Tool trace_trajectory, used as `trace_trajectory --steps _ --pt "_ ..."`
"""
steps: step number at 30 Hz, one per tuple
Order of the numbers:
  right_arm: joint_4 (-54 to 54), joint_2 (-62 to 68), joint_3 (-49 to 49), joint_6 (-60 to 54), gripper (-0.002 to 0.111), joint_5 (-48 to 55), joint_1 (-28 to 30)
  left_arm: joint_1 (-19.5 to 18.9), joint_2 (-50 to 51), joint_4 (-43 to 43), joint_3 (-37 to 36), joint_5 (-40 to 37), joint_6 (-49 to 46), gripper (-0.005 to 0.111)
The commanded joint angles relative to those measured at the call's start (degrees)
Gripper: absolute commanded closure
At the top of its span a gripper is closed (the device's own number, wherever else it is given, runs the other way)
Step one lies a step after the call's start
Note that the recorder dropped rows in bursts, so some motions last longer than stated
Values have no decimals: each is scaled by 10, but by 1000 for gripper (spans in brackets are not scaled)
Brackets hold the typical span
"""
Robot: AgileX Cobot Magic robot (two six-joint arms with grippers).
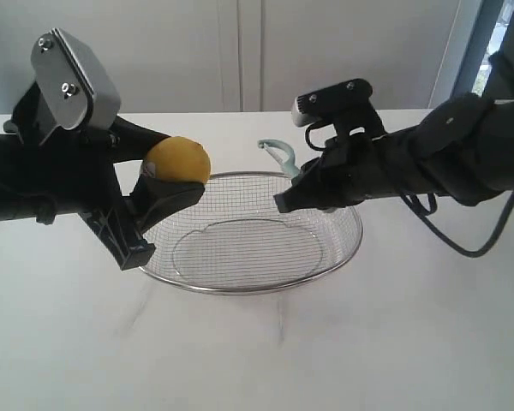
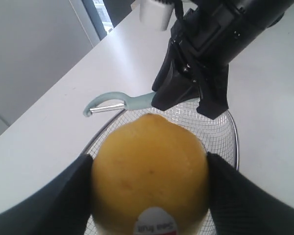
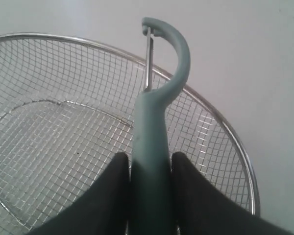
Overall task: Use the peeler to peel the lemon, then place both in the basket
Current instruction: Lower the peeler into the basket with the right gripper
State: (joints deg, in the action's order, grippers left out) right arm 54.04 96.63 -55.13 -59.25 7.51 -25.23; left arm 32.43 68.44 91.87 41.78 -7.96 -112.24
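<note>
A white table (image 1: 394, 342) spreads under my arms, with pale wall panels (image 1: 240, 51) behind it. The basket (image 1: 248, 289) stands on the table between my two arms. My left gripper (image 1: 176, 177) is clamped on the lemon (image 1: 178, 159) from both sides and holds it in the air above the basket's left rim. My right gripper (image 1: 295, 193) pinches the peeler (image 1: 278, 154) by its teal handle above the far rim. The curved blade head points toward the lemon, near it but apart. The lemon's small sticker (image 2: 157, 225) faces my left wrist.
</note>
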Motion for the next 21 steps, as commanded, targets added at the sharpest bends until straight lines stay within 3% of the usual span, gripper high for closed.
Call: trace_trajectory --steps 1,8,13,21 --pt "3 44 -6 -9 108 -10 -3 2 -5 9 0 -11 -19 107" --pt "3 93 -17 -24 108 -9 -23 2 -5 9 0 -12 -19 107" --pt "3 98 -17 -24 89 -12 -23 2 -5 9 0 -12 -19 107" --pt "4 98 -17 -21 70 20 -23 2 -5 9 0 -12 -19 107"
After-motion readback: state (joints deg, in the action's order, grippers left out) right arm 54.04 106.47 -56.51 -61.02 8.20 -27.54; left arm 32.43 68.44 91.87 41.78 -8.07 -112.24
